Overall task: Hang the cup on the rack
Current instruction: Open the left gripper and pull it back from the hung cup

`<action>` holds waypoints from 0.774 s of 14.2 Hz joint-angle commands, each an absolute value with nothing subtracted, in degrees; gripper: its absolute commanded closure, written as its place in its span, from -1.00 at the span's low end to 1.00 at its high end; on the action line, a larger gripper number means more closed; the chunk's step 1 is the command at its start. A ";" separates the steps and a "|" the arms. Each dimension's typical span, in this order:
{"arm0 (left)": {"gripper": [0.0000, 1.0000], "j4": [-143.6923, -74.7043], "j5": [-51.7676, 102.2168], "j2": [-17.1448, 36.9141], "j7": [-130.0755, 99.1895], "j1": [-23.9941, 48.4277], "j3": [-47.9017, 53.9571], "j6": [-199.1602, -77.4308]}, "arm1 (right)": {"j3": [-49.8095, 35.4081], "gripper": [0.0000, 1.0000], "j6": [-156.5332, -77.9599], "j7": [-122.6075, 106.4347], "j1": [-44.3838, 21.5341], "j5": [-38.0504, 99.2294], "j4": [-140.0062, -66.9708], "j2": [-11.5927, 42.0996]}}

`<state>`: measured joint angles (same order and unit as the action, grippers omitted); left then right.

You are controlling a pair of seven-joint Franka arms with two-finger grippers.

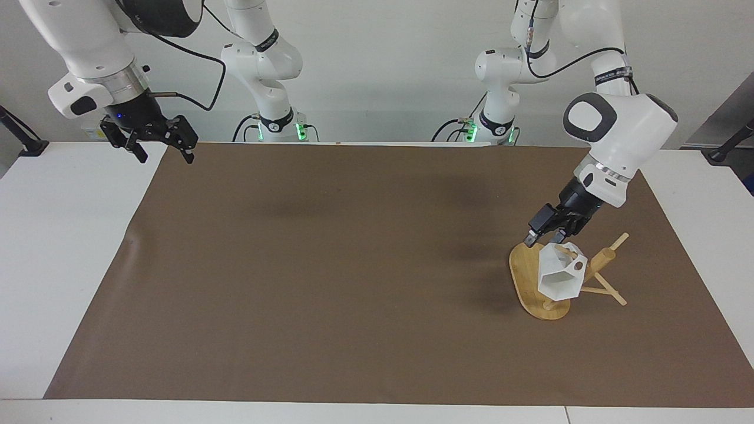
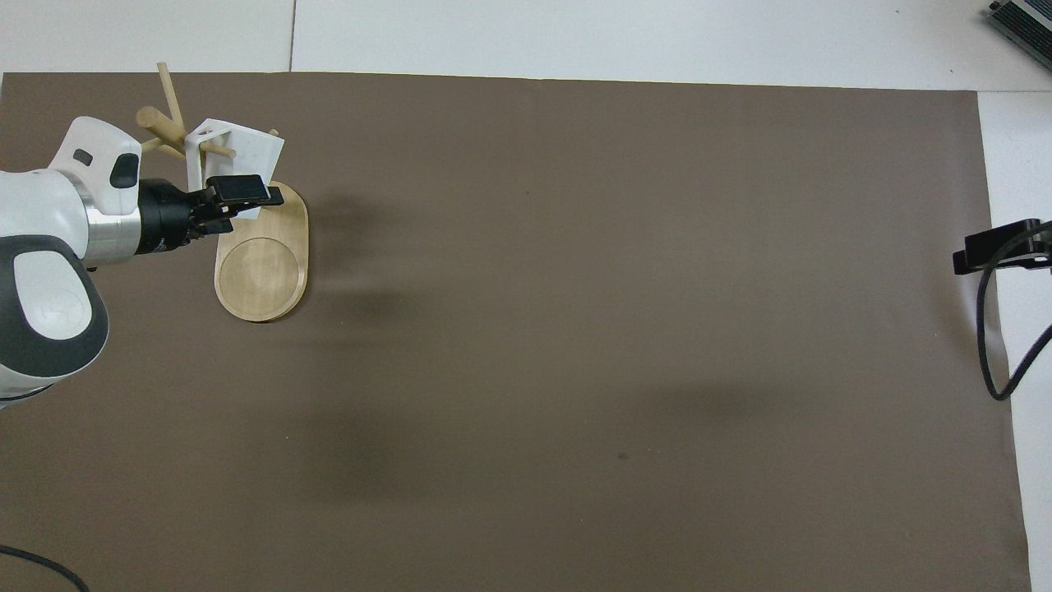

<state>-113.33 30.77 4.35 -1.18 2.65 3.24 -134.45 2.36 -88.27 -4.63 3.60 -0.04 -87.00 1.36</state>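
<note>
From the facing view we see the cup (image 1: 561, 275) hanging by its handle on a peg of the rack (image 1: 533, 282), clear of the open left gripper (image 1: 545, 237) just above it; from overhead that gripper (image 2: 243, 196) overlaps the cup (image 2: 238, 152). The rack stands toward the left arm's end of the worktop (image 1: 330, 265), with bare brown mat elsewhere. The right gripper (image 1: 158, 144) waits open over the mat's side edge.

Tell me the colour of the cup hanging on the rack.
Plain matte white cup, on the light bamboo rack; the facing view shows it best.
</note>
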 commanded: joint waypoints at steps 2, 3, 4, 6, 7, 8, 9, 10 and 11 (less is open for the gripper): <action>-1.00 -107.77 21.56 4.66 -1.67 2.64 3.08 -125.89 | 1.93 -1.00 -88.95 -3.87 4.13 1.14 -88.86 -0.18; -1.00 -107.14 17.53 4.22 -1.58 2.90 3.08 -123.68 | 1.93 -1.00 -88.95 -3.87 4.13 1.14 -88.86 -0.18; -1.00 -106.88 13.31 3.70 -1.50 3.16 3.08 -122.01 | 1.93 -1.00 -88.95 -3.87 4.13 1.14 -88.86 -0.18; -1.00 -106.88 8.46 1.77 -1.41 3.43 3.60 -118.14 | 1.93 -1.00 -88.95 -3.87 4.13 1.14 -88.86 -0.18; -1.00 -106.96 7.22 0.89 -1.41 3.43 3.69 -116.30 | 1.93 -1.00 -88.95 -3.87 4.13 1.14 -88.86 -0.18; -1.00 -106.88 6.51 -0.08 -1.23 3.43 3.78 -114.28 | 1.93 -1.00 -88.86 -3.87 4.13 1.14 -88.86 -0.18; -1.00 -106.88 6.42 -0.96 -1.23 3.43 3.78 -112.34 | 1.93 -1.00 -88.86 -3.87 4.13 1.14 -88.86 -0.18; -1.00 -106.88 6.42 -1.84 -1.14 3.43 3.78 -110.85 | 1.93 -1.00 -88.94 -3.87 4.13 1.14 -88.86 -0.18; -1.00 -106.88 6.42 -2.72 -0.27 3.43 3.78 -109.00 | 1.93 -1.00 -88.86 -3.87 4.13 1.14 -88.86 -0.18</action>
